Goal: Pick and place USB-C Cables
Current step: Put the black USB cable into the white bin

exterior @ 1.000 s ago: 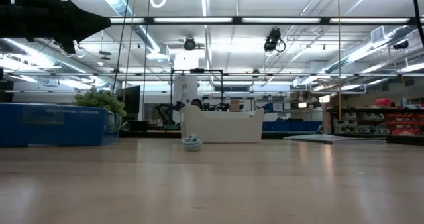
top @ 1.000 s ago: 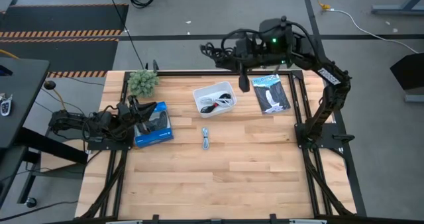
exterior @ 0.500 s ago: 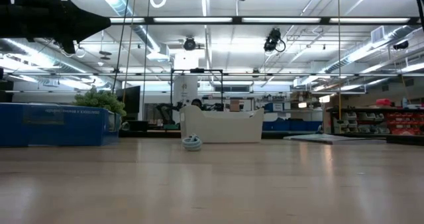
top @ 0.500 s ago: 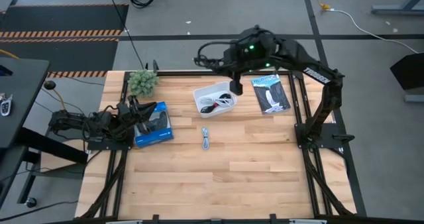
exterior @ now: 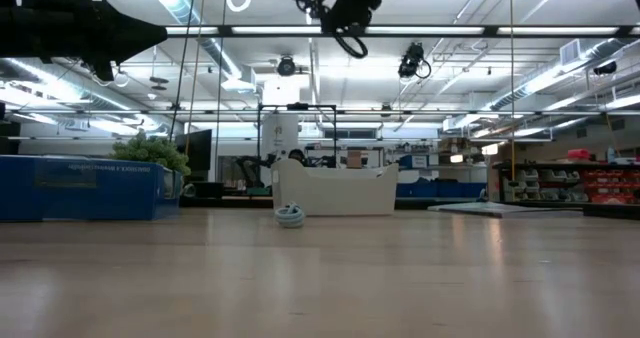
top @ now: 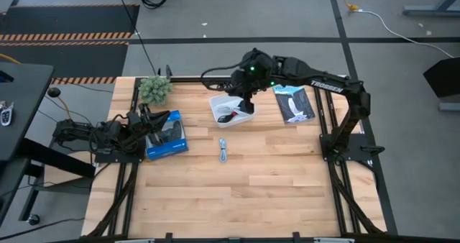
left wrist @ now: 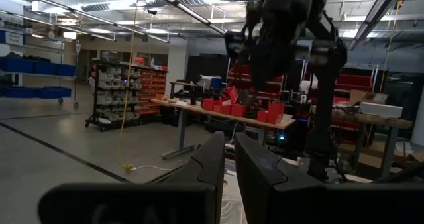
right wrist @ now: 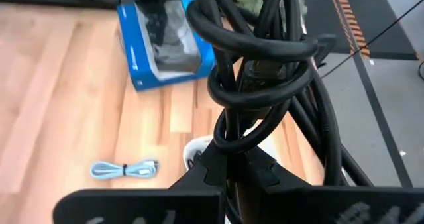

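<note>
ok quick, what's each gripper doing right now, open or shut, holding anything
Left gripper: open, holding nothing visible, parked by the blue box.
Right gripper: above the white tray; shut, holding a black cable.

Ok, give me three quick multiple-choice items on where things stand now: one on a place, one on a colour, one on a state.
1. Where is the right hand?
A. Over the white tray
B. Over the blue box
C. Parked at the table's near edge

2. What colour is the cable lying alone on the bare table?
A. Red
B. Pale blue-grey
C. Green

3. What state is the left hand in?
A. Lifting the plant
B. Resting open by the blue box
C. Reaching into the tray

Answers:
1. A: the high view shows the right arm stretched over the white tray.
2. B: the pale blue-grey cable lies coiled on the wood in front of the tray.
3. B: the left wrist view shows its fingers slightly apart, and the high view has it at the blue box.
</note>
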`<state>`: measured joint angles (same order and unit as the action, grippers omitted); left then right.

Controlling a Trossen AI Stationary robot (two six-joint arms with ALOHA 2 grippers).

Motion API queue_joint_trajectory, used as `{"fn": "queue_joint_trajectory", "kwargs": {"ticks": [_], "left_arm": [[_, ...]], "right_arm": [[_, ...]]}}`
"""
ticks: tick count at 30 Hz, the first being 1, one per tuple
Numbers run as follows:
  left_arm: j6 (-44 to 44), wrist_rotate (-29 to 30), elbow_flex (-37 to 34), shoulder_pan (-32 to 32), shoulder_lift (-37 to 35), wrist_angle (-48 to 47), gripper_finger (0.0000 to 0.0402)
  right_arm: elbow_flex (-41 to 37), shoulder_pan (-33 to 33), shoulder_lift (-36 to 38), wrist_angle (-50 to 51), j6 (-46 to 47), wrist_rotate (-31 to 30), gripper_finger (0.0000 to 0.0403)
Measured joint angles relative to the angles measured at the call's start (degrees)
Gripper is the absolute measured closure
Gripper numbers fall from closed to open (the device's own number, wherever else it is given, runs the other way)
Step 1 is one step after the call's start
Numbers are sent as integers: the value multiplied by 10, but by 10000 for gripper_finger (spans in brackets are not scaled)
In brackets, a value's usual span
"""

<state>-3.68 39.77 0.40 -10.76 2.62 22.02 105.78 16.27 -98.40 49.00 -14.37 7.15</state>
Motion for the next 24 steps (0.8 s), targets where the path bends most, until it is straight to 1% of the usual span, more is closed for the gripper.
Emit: {"fn": "queue_joint_trajectory", "kwargs": {"ticks": [5, 16, 21, 24], "left_arm": [[0, 0, 0, 0, 0, 0, 358], [0, 0, 0, 0, 0, 0, 358], [0, 0, 0, 0, 0, 0, 358], [0, 0, 0, 0, 0, 0, 358]], "right_arm": [[-59, 5, 0, -27, -35, 0, 389], [-175, 7, 0, -132, -94, 0, 389], [-221, 8, 0, -186, -98, -1, 389], [-249, 9, 0, -221, -107, -18, 389]]}}
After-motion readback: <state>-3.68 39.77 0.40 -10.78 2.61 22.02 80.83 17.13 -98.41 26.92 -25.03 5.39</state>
